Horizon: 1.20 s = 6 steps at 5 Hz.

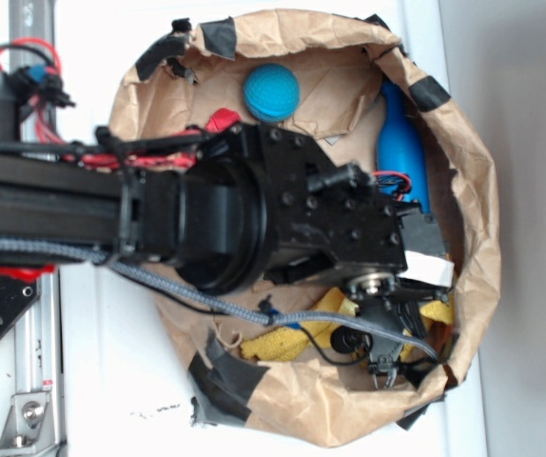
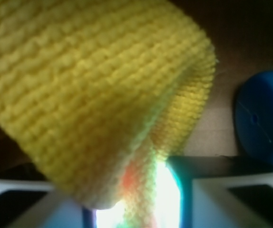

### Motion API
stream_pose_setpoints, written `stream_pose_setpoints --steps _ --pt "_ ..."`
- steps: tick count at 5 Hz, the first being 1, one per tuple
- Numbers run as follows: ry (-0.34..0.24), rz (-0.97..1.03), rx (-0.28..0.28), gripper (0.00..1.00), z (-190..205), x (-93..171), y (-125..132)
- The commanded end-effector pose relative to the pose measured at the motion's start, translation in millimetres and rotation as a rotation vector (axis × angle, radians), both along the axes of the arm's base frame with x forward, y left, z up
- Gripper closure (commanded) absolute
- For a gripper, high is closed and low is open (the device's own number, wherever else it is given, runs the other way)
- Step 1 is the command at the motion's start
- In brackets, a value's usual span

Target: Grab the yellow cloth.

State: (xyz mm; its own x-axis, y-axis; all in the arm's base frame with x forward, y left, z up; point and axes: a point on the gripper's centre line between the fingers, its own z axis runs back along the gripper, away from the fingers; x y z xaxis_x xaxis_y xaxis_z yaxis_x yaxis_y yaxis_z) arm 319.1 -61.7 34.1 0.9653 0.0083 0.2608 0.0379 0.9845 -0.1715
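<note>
My pincer (image 1: 384,367) is down inside the paper bag (image 1: 463,171), right over the yellow cloth (image 2: 93,90), which fills my wrist view. It looks open around the cloth, though I cannot tell for certain. The blue bottle (image 1: 401,143) lies nearby.

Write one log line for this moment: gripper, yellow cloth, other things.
gripper: low in paper bag, jaws unclear | yellow cloth: fills wrist view, grasp unconfirmed | blue bottle, blue ball: apart
</note>
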Motion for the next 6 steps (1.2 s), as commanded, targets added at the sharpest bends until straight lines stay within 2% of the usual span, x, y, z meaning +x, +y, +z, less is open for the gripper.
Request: stream_pose_setpoints --steps 1,2,3,4,5,6 --pt "-0.052 0.067 0.093 1.00 89.5 -16.0 54.4" --pt "0.016 0.104 0.128 1.00 132.5 -42.0 78.7" --pt "0.054 0.095 0.233 1.00 158.4 -52.1 68.1" --pt "0.046 0.080 0.295 1.00 170.2 -48.6 63.7" --pt "0.036 0.071 0.320 1.00 171.5 -43.2 64.4" --pt "0.087 0.080 0.364 1.00 163.3 -39.2 61.3"
